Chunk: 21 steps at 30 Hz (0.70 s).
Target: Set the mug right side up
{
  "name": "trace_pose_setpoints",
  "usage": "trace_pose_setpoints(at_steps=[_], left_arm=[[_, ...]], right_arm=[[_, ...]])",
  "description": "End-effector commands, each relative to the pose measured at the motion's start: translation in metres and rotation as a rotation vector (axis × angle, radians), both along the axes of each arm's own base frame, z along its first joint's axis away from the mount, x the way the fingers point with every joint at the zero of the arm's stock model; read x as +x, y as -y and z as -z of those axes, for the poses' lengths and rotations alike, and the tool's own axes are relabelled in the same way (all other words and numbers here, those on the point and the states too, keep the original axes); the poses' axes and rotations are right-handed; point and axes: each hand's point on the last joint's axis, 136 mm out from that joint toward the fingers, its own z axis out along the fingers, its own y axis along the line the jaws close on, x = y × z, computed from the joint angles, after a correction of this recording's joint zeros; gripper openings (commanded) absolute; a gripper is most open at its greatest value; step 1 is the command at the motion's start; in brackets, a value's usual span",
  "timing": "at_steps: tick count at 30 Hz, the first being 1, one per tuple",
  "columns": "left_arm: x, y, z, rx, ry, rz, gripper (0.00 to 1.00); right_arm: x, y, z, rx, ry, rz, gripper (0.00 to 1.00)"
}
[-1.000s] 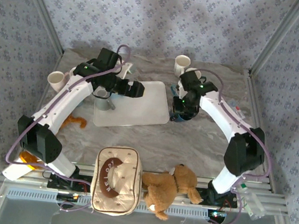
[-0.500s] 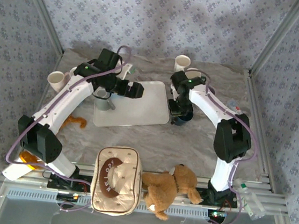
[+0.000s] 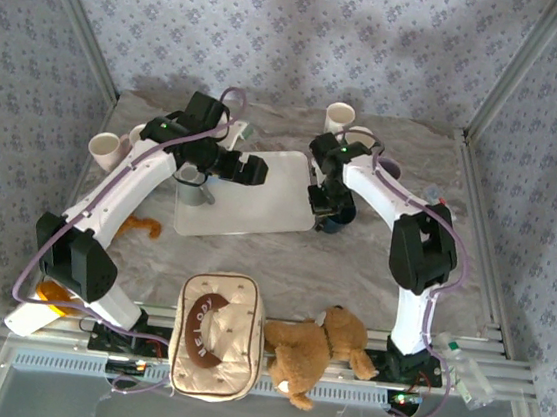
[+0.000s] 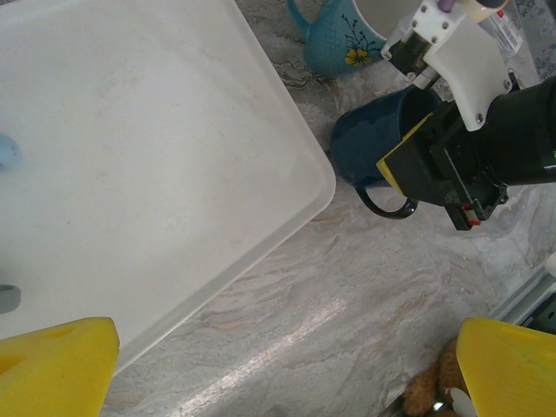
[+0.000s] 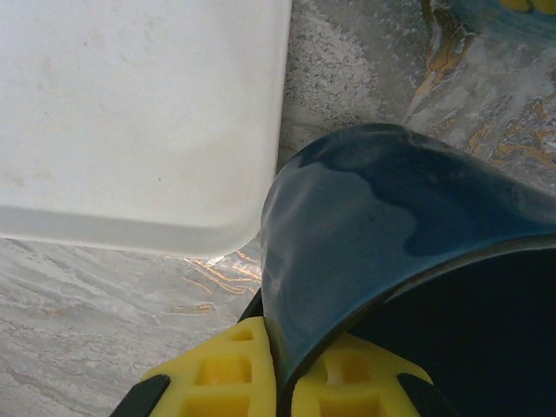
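**A:** Nearest first, the grip. The right gripper [image 5: 278, 382] is closed on the dark blue mug [image 5: 365, 226], and its yellow fingers [image 5: 217, 378] pinch only the thin wall at the rim.

**B:** So a slip is the worry?

**A:** I'd judge so. If lifted, the mug's whole weight would hang off a glazed edge, so it could pivot between the pads or drop.

**B:** Where does the mug sit?

**A:** It's upright, or very nearly so, over the marble table [image 4: 287, 287], just beside the corner of the white tray [image 4: 156, 130]. I cannot tell whether it is clear of the surface.

**B:** And the tray?

**A:** The mug's handle [image 4: 387, 204] juts out near that corner. A careless turn might catch it on the tray's lip and twist the mug loose.

**B:** Could the other arm help?

**A:** The left gripper [image 4: 287, 365] hangs above the tray with its jaws spread wide and nothing in them, so it isn't steadying anything.

**B:** Farther back?

**A:** A teal mug [image 4: 334, 39] stands close behind, and a wide swing could knock it over
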Motion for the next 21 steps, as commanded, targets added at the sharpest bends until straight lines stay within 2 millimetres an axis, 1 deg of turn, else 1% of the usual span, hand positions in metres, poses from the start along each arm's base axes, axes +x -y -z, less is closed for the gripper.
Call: trace_pose_setpoints(at_steps=[1, 4, 9, 11, 12, 15, 18, 21], left_arm=[[-0.005, 0.0, -0.001, 0.01, 0.006, 0.026, 1.0], [-0.004, -0.001, -0.003, 0.008, 0.018, 0.022, 1.0], [-0.004, 0.0, -0.003, 0.006, 0.016, 0.025, 0.99], [-0.004, 0.001, -0.005, 0.0, 0.013, 0.026, 0.99], [-0.004, 0.002, -0.006, -0.005, 0.015, 0.029, 1.0], [-0.002, 0.002, -0.009, -0.004, 0.028, 0.022, 0.99], [-0.002, 0.002, -0.013, -0.011, 0.035, 0.019, 0.99], [0.0, -0.002, -0.017, 0.003, 0.053, 0.002, 1.0]], right_arm=[[0.002, -0.002, -0.007, -0.022, 0.01, -0.013, 0.06], [0.002, -0.005, -0.005, -0.023, 0.008, -0.019, 0.11], [-0.001, -0.005, -0.007, -0.029, 0.006, -0.017, 0.3], [-0.001, -0.004, -0.01, -0.032, 0.013, -0.009, 0.36], [0.0, -0.004, -0.013, -0.033, 0.024, -0.007, 0.39], [0.0, -0.005, -0.024, -0.024, 0.057, -0.004, 0.43], [-0.002, -0.005, -0.041, -0.009, 0.097, -0.001, 0.44], [-0.007, -0.004, -0.059, 0.019, 0.135, 0.009, 0.45]])
